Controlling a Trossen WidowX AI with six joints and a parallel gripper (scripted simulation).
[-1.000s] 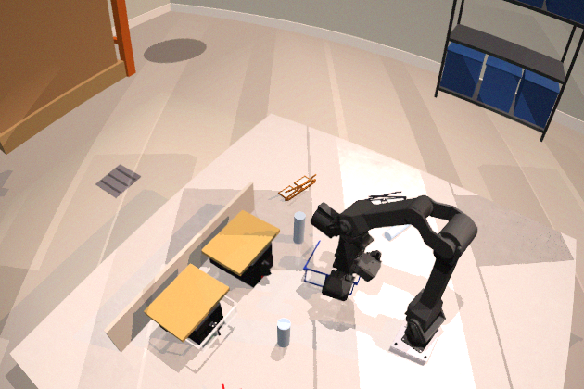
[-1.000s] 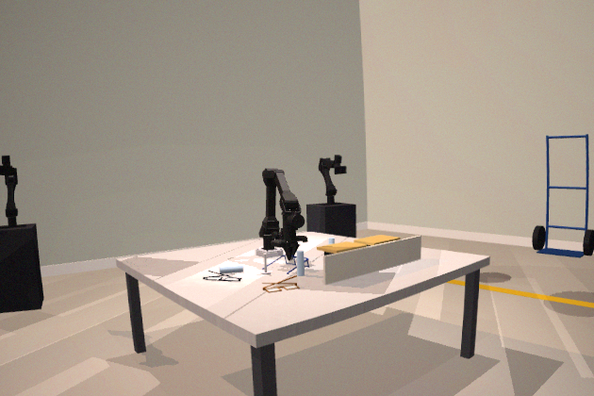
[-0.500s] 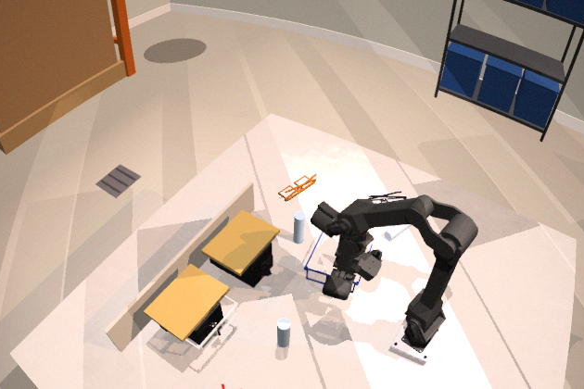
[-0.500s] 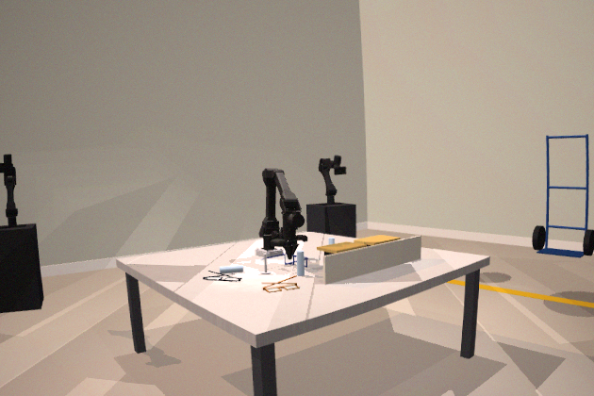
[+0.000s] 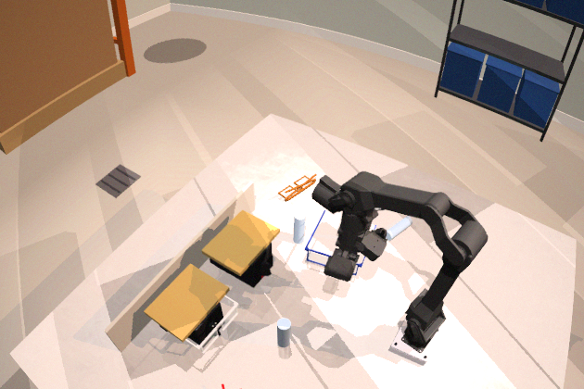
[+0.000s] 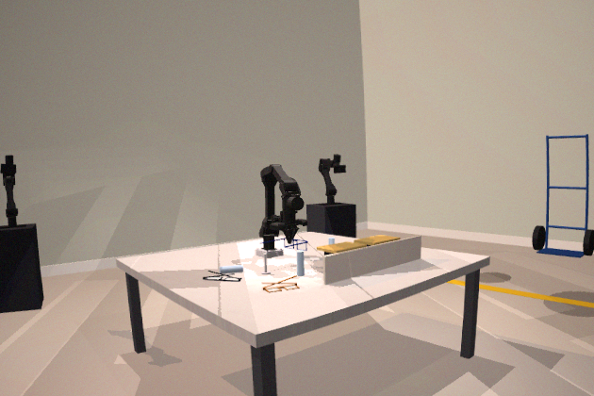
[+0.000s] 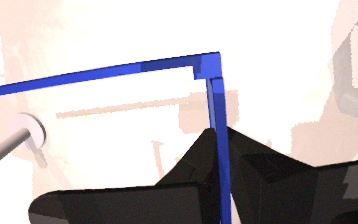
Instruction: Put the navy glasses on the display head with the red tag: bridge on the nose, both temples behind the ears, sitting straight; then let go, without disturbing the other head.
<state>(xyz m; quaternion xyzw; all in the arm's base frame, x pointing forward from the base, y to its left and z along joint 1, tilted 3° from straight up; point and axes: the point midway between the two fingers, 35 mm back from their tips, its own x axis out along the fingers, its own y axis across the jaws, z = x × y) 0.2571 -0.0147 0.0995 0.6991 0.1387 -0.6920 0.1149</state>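
The fingers are pinched nearly shut on the navy glasses, gripping the front bar near its corner; one temple runs left, just above the surface.

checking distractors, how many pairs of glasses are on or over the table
3: navy glasses shut in the jaws by one thin bar; orange pair flat beyond the arm; black pair, seen only in the exterior view.

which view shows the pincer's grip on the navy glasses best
Wrist: the pincer is shut on the navy glasses close up. Top shows the frame partly under the arm; exterior shows it tiny.
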